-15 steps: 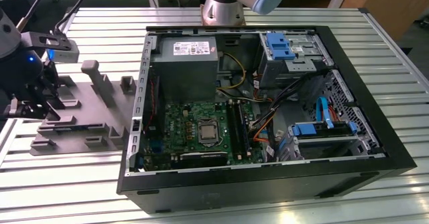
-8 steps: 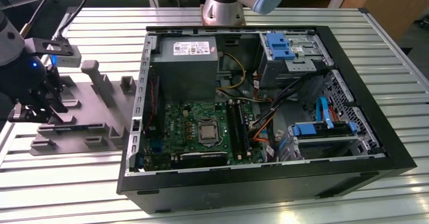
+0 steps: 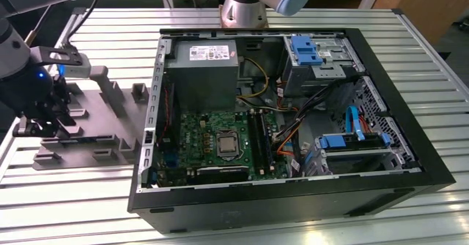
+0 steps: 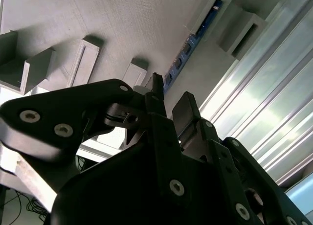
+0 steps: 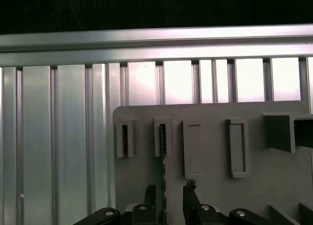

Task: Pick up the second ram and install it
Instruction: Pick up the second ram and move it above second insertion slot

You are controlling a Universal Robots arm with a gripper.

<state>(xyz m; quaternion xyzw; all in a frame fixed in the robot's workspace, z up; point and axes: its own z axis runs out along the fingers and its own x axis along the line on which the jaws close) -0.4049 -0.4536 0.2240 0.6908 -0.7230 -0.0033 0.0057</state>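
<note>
The second ram [image 5: 162, 146] is a thin dark stick standing on edge in a slot of the grey fixture [image 5: 210, 137]; in the second wrist view the ram [image 4: 188, 46] shows as a dark strip with blue marks. My gripper [image 5: 168, 191] is open, one finger on each side of the stick, part-way along its length, with a gap on both sides. In the second wrist view the gripper [image 4: 170, 100] sits just at that part. In the exterior view the gripper [image 3: 44, 125] hangs low over the fixture [image 3: 95, 140] at the exterior view's left.
An open computer case [image 3: 410, 162] lies on the slatted metal table [image 3: 73, 201], to the fixture's right in the exterior view. Inside are the green motherboard [image 3: 201, 132] with long black memory slots [image 3: 260, 140], a grey power supply [image 3: 201, 72], cables and blue drive bays [image 3: 352, 142].
</note>
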